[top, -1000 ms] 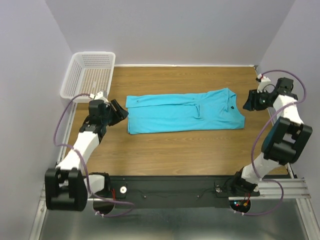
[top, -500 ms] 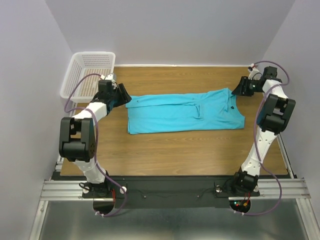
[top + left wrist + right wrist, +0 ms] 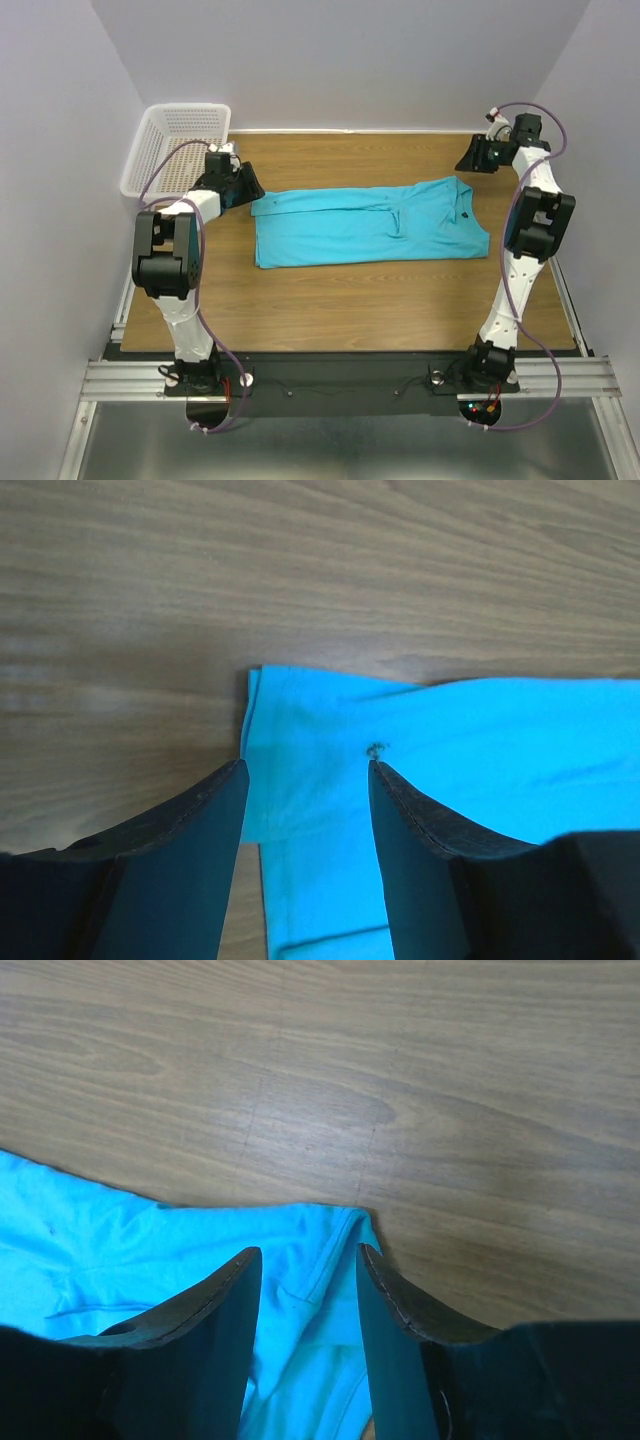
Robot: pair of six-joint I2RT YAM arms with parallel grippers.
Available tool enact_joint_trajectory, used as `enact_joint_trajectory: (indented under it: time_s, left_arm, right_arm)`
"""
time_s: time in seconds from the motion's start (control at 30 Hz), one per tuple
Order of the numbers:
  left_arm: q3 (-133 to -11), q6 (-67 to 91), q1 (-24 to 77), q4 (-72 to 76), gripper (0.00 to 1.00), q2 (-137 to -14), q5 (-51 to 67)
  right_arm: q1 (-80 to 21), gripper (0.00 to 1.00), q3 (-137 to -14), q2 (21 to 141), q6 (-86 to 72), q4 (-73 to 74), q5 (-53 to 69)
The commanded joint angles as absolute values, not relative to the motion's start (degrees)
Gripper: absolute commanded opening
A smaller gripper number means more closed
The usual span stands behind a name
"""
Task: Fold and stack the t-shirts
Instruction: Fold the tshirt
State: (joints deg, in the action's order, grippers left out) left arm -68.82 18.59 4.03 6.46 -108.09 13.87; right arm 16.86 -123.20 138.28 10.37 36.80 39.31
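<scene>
The turquoise t-shirt [image 3: 370, 225] lies folded into a long band across the middle of the wooden table, with a small dark mark near its right end. My left gripper [image 3: 250, 190] sits at the shirt's far left corner. In the left wrist view its jaws [image 3: 305, 765] stand open, with the corner of the cloth [image 3: 480, 730] lying flat between them. My right gripper [image 3: 468, 165] is at the far right corner. Its jaws [image 3: 307, 1252] are also open, straddling the hemmed tip of the cloth [image 3: 150, 1240].
A white mesh basket [image 3: 180, 145] stands at the table's far left corner, just behind the left arm. Grey walls close in the table at the back and on both sides. Bare wood [image 3: 350, 310] lies between the shirt and the arm bases.
Both arms have stretched away from me. The left gripper went from the shirt's left edge to its far left corner, the right gripper from the right side to the far right corner.
</scene>
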Motion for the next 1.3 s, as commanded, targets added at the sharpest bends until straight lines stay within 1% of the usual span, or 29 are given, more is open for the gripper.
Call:
enact_joint_trajectory:
  time_s: [0.0,0.4,0.53,0.67,0.87,1.0,1.07,1.13,1.17,1.27]
  left_arm:
    - [-72.86,17.14,4.22,5.63,0.62,-109.07,13.27]
    - [-79.27,14.77,5.27,1.06,0.62,-113.11,8.97]
    - [-81.2,13.8,5.8,0.09,0.62,-115.05,9.14]
    - [-82.7,13.45,6.33,-2.63,0.6,-116.72,9.49]
    - [-84.11,13.62,6.42,-4.22,0.5,-119.18,9.67]
    - [-84.46,13.89,6.42,-4.31,0.39,-119.53,10.28]
    - [-84.64,14.06,6.42,-4.31,0.37,-119.62,10.37]
    - [-84.81,14.15,6.42,-4.39,0.32,-119.62,10.55]
    - [-84.9,14.32,6.42,-4.39,0.28,-119.79,10.63]
    - [-85.17,14.41,6.42,-4.39,0.22,-119.79,11.16]
  right_arm:
    - [16.0,0.48,-124.1,139.83,9.05,36.12,37.88]
    - [15.38,0.46,-123.66,140.36,8.09,36.12,35.77]
    - [15.38,0.46,-123.49,140.27,8.09,36.12,35.42]
    - [15.38,0.45,-122.78,140.01,7.91,36.04,35.42]
    - [15.38,0.43,-121.99,139.13,7.73,36.12,35.24]
    - [15.38,0.4,-120.5,138.43,7.56,36.12,35.59]
    - [15.38,0.38,-119.62,138.25,7.65,36.12,35.51]
    - [15.29,0.38,-118.83,137.99,7.56,36.12,35.51]
    - [15.38,0.37,-118.39,137.99,7.56,36.12,35.68]
    - [15.29,0.34,-118.04,137.99,7.47,36.12,36.21]
